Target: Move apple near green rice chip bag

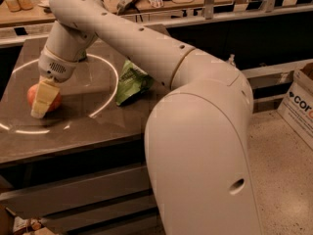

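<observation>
The gripper (41, 104) is down at the left side of the tabletop (88, 131), its pale tip lying across the near face of the apple (55, 102). We cannot tell whether it has closed on the fruit, because the far side of the contact is hidden. The apple rests on the tabletop inside the lit ring (110, 77). It is well apart from the green rice chip bag (132, 82), which lies crumpled to the right, across the ring's edge.

Hazards, as we judge them:
- Round, smooth fruit. An off-centre hold would let the apple squirt out and roll.
- A roll toward the left or the near edge would likely carry it off the tabletop, as both edges are near the apple.
- The bag is light foil. If the apple or the gripper touches it on arrival, it will probably be pushed away or crushed.
- A low carry could drag the apple across the surface and twist it in the hold.

Clearance: the tabletop between apple and bag is bare, so we see an open path to the right. There is room to set the apple down just left of the bag. The robot's own arm (146, 48) spans the space above the bag.
</observation>
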Robot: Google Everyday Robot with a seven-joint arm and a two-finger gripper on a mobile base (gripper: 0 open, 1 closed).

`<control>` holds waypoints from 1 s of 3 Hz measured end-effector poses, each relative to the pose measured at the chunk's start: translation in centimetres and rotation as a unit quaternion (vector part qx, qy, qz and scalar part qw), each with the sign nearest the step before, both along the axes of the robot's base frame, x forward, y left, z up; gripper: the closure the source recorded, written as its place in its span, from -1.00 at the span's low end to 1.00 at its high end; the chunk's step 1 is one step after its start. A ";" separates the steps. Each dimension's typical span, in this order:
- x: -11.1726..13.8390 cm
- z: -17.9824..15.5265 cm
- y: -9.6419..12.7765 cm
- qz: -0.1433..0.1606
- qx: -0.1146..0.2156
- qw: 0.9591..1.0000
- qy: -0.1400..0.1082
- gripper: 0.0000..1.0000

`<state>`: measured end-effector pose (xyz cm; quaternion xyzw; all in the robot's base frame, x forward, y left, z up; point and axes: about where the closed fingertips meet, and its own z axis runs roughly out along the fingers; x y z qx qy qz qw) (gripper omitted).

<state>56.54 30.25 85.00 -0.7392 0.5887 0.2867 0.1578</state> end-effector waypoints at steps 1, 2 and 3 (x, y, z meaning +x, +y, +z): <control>0.8 0.9 -0.3 0.003 -0.014 1.000 -0.018 0.17; 3.1 4.7 -2.3 -0.016 -0.037 0.996 -0.078 0.62; 5.2 9.2 -5.6 -0.046 -0.081 0.985 -0.145 1.00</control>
